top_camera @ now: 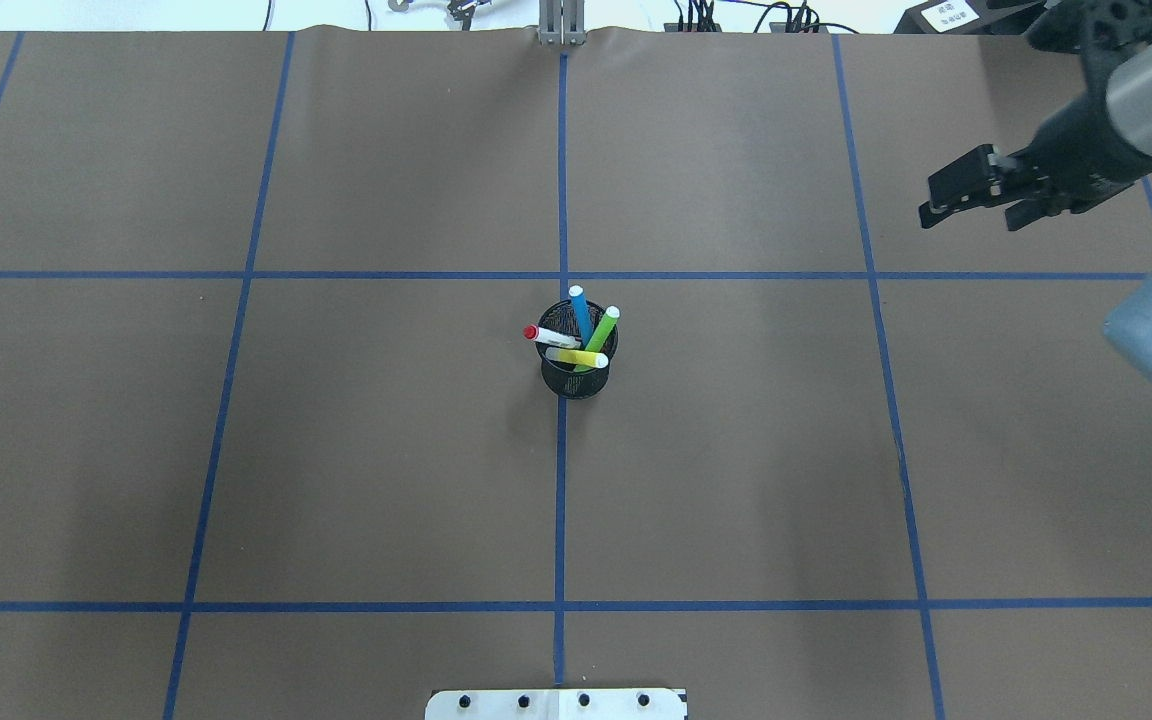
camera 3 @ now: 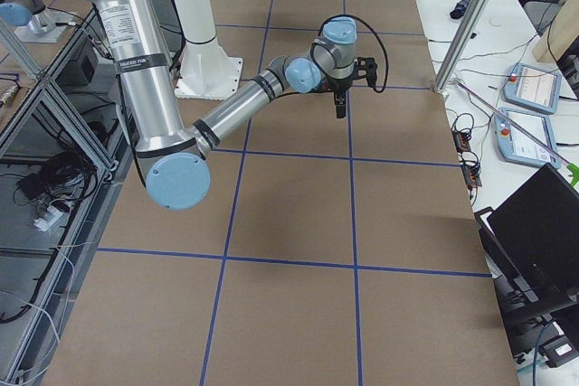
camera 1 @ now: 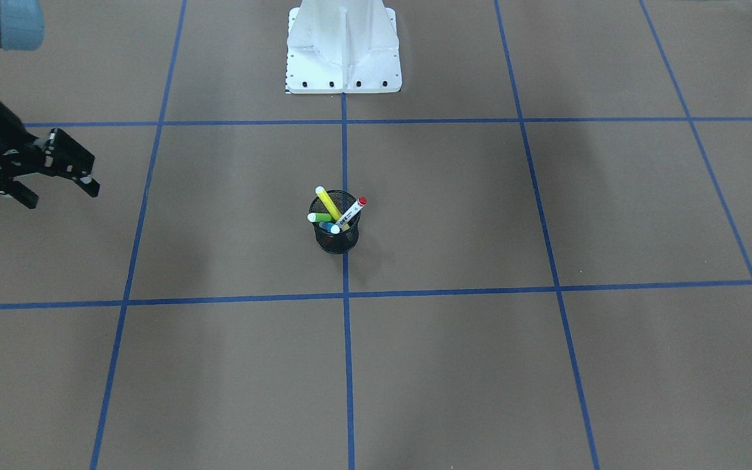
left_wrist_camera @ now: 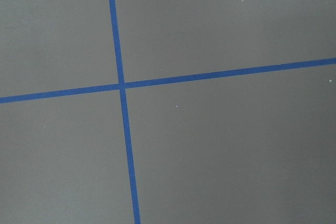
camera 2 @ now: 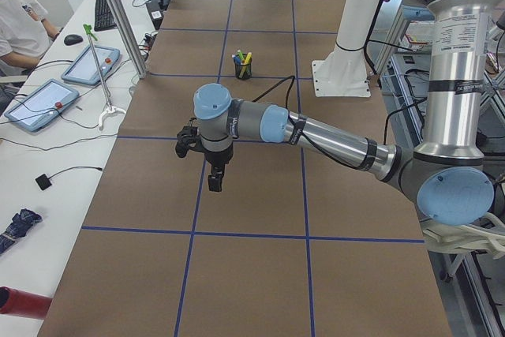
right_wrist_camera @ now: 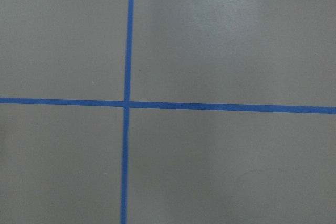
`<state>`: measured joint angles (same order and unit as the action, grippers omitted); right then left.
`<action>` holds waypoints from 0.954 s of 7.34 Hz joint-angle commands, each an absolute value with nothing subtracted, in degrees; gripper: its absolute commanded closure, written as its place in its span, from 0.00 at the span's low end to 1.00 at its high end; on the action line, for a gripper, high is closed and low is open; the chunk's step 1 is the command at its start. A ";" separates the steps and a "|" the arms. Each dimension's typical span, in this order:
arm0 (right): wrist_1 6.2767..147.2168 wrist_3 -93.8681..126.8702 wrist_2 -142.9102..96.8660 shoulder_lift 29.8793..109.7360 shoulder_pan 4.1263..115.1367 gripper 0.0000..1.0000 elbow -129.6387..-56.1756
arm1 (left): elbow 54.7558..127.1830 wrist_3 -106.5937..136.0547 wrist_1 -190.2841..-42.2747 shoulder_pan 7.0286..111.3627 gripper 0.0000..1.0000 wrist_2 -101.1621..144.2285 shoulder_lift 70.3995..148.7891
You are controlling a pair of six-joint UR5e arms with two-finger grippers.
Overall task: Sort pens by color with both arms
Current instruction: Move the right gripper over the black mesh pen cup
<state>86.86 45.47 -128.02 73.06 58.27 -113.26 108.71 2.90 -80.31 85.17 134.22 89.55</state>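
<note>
Black mesh cup (camera 1: 337,241) holds slim coloured marker pens (camera 1: 328,202), likely light, slick: pinch upper barrels; right gripper (camera 1: 62,194) gapes, left gripper (camera 2: 214,183) unclear.

The cup (top_camera: 576,380) stands mid-worktop (top_camera: 336,450), with the pens (top_camera: 581,318) leaning inside it. The mounting base (camera 1: 343,65) lies behind the cup, on the robot's side. The right pincer (top_camera: 966,208) hangs well off to the cup's right, and the left pincer (camera 2: 213,183) well off to its left.

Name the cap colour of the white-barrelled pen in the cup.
The cap is red; clearest in the exterior front-facing view.
</note>
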 commanded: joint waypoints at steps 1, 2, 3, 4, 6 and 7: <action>87.27 51.73 -118.78 65.51 47.69 0.06 -112.42 | 108.63 2.99 -80.24 85.17 0.00 134.21 89.56; 87.36 56.03 -113.96 60.35 42.85 0.12 -109.45 | 108.55 2.99 -80.24 85.17 0.00 134.21 89.56; 87.45 56.51 -111.82 55.51 40.98 0.21 -105.68 | 108.28 2.90 -80.24 85.17 0.00 134.21 89.73; 87.28 56.60 -111.62 51.54 40.52 0.22 -101.90 | 108.02 2.99 -80.24 85.17 0.00 134.21 89.74; 87.89 56.17 -109.62 40.92 38.07 0.02 -89.63 | 108.02 2.99 -80.24 85.17 0.00 134.21 89.74; 89.46 54.86 -109.60 35.21 37.01 0.01 -82.60 | 107.93 2.99 -80.24 85.17 0.00 134.21 89.82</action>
